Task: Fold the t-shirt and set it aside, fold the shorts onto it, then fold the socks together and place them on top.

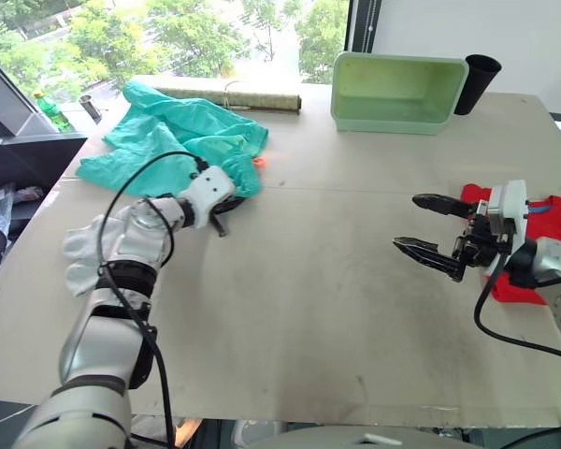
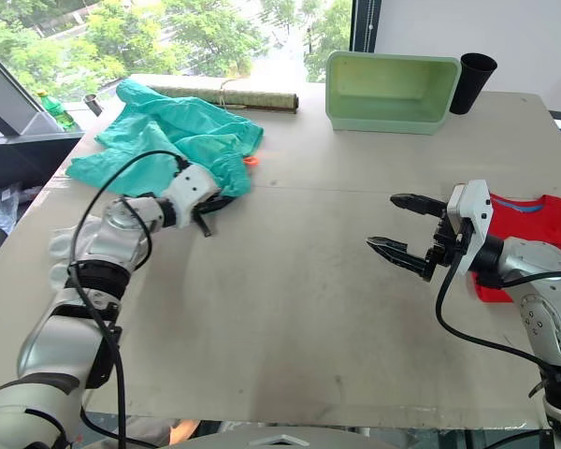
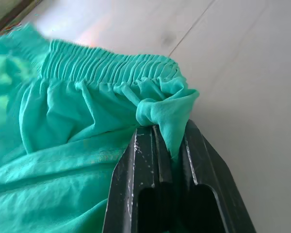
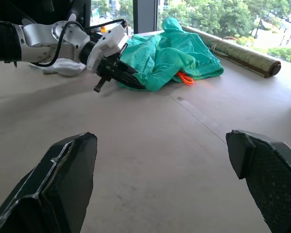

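Note:
The teal shorts [image 1: 182, 136] lie crumpled at the table's far left, their orange drawstring [image 1: 259, 161] showing at the near edge. My left gripper [image 1: 226, 213] is shut on a fold of the gathered waistband [image 3: 111, 68], the fabric pinched between its fingers [image 3: 145, 160]. The red t-shirt [image 2: 542, 224] lies folded at the right edge, partly behind my right arm. My right gripper [image 2: 383, 221] hovers open over bare table left of the t-shirt, holding nothing. A pale lump, apparently the socks [image 1: 82, 251], sits at the left edge beside my left arm.
A light green bin [image 1: 397, 89] and a black cup [image 1: 477, 82] stand at the back right. A rolled mat [image 1: 234, 94] lies along the far edge behind the shorts. A green bottle [image 1: 49, 108] stands beyond the table's left side.

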### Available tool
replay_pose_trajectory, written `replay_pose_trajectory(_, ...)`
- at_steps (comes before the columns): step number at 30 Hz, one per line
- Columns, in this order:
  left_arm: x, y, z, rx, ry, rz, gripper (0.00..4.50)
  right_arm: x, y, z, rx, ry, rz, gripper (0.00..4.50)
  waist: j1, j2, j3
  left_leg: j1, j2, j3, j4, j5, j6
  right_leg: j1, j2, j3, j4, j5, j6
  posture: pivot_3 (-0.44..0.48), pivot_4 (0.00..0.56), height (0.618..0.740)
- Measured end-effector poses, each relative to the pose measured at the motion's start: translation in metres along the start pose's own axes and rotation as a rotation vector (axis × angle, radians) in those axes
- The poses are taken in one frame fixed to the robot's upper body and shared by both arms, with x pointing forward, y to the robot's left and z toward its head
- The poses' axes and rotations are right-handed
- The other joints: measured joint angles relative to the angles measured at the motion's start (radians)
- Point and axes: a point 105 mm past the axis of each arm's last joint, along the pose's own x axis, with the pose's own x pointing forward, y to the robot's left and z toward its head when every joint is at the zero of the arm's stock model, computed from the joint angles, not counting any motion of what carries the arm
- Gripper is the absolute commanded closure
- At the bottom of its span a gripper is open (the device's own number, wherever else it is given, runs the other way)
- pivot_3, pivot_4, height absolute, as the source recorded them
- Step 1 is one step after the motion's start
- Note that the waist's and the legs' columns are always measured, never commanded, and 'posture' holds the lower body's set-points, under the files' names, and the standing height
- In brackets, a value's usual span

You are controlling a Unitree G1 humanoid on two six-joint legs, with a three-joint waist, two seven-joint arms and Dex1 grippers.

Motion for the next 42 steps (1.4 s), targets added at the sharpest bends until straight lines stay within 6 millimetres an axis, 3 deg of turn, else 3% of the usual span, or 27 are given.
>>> replay_pose_trajectory(2,0.017,-0.014,0.028,0.011,-0.086,-0.056,4.46,-0.002,-0.001,-0.003,0.006,0.012,-0.016,0.00,0.000,0.000,0.000,-0.001,0.000,0.000,0.001,-0.001,0.001,0.000,0.000,0.001,-0.001,0.000,0.001,0.000,0.150,0.740)
replay_pose_trajectory(3,0.029,-0.028,0.055,0.017,-0.155,-0.120,4.46,-0.006,-0.005,-0.005,0.020,0.027,-0.047,0.00,-0.001,0.000,0.000,-0.001,-0.001,0.000,0.001,-0.001,0.001,0.000,0.000,0.001,-0.001,0.000,0.001,0.000,0.150,0.740)
replay_pose_trajectory(6,0.042,-0.058,0.089,0.024,-0.245,-0.252,4.46,-0.013,-0.009,-0.009,0.028,0.074,-0.083,0.00,-0.008,0.000,0.000,-0.001,-0.001,0.001,0.001,-0.001,0.001,0.000,0.001,0.001,-0.001,0.000,0.001,0.000,0.150,0.740)
replay_pose_trajectory(12,0.069,-0.134,0.109,-0.042,-0.279,-0.482,4.46,-0.031,-0.015,-0.030,0.071,0.175,-0.130,0.00,-0.012,0.000,0.000,0.002,0.000,0.001,0.000,-0.001,0.001,0.001,0.003,0.003,-0.001,0.000,0.001,0.000,0.150,0.740)
replay_pose_trajectory(13,0.073,-0.147,0.112,-0.053,-0.276,-0.509,3.79,-0.035,-0.018,-0.030,0.064,0.182,-0.146,0.00,-0.012,0.000,0.000,0.002,0.000,0.001,0.000,-0.001,0.001,0.001,0.003,0.003,-0.001,0.000,0.001,0.000,0.150,0.740)
replay_pose_trajectory(16,0.072,-0.167,0.120,-0.061,-0.286,-0.551,2.47,-0.043,-0.022,-0.027,0.044,0.191,-0.168,0.00,-0.012,0.000,0.000,0.002,0.000,0.000,0.000,-0.001,0.002,0.001,0.003,0.004,-0.001,0.000,0.001,0.000,0.150,0.740)
replay_pose_trajectory(18,0.066,-0.162,0.129,-0.051,-0.299,-0.531,1.40,-0.045,-0.021,-0.030,0.048,0.199,-0.168,0.00,-0.013,0.000,0.000,0.002,0.001,0.000,0.000,-0.002,0.002,0.001,0.003,0.005,-0.001,0.000,0.001,0.000,0.150,0.740)
replay_pose_trajectory(21,0.051,-0.145,0.147,-0.076,-0.357,-0.495,0.13,-0.045,-0.019,-0.035,0.059,0.213,-0.158,0.00,-0.012,0.000,0.000,0.003,0.001,0.000,0.000,-0.001,0.002,0.001,0.003,0.007,0.000,0.000,0.001,0.000,0.150,0.740)
replay_pose_trajectory(25,0.034,-0.130,0.150,-0.103,-0.356,-0.501,0.13,-0.038,-0.012,-0.046,0.070,0.252,-0.117,0.00,-0.012,0.000,0.000,0.003,0.001,0.000,0.000,-0.001,0.001,0.001,0.003,0.007,0.000,0.000,0.001,0.000,0.150,0.740)
replay_pose_trajectory(27,0.023,-0.118,0.149,-0.104,-0.347,-0.506,0.13,-0.034,-0.008,-0.056,0.090,0.264,-0.105,0.00,-0.012,0.000,0.000,0.003,0.001,0.000,0.000,0.000,0.001,0.001,0.003,0.007,0.000,0.000,0.001,0.000,0.150,0.740)
replay_pose_trajectory(28,0.014,-0.102,0.153,-0.085,-0.358,-0.489,0.13,-0.030,-0.006,-0.067,0.127,0.274,-0.101,0.00,-0.012,0.000,0.000,0.003,0.001,0.000,0.000,0.000,0.001,0.001,0.003,0.006,0.000,0.000,0.001,0.000,0.150,0.740)
replay_pose_trajectory(32,0.015,-0.076,0.151,-0.068,-0.351,-0.423,0.13,-0.022,-0.006,-0.077,0.166,0.265,-0.104,0.00,-0.009,0.000,0.000,0.003,0.000,0.000,0.001,0.000,0.001,0.002,0.003,0.004,-0.001,0.000,0.001,0.000,0.150,0.740)
replay_pose_trajectory(35,0.023,-0.035,0.125,-0.054,-0.263,-0.319,0.13,-0.013,-0.006,-0.088,0.203,0.254,-0.095,0.00,-0.010,0.000,0.000,0.003,0.000,0.000,0.001,-0.001,0.001,0.002,0.003,0.004,-0.001,0.000,0.001,0.000,0.150,0.740)
replay_pose_trajectory(38,0.033,-0.008,0.101,-0.100,-0.200,-0.265,0.13,-0.003,-0.005,-0.091,0.224,0.240,-0.072,0.00,-0.010,0.000,0.000,0.002,0.000,0.000,0.000,-0.001,0.001,0.001,0.004,0.003,-0.001,0.000,0.001,0.000,0.150,0.740)
replay_pose_trajectory(42,0.042,0.019,0.076,-0.113,-0.090,-0.158,0.02,0.012,-0.006,-0.086,0.218,0.209,-0.041,1.24,-0.010,-0.001,0.001,0.000,0.000,0.001,0.000,-0.001,0.001,0.000,0.004,0.003,-0.002,0.000,0.001,0.000,0.150,0.740)
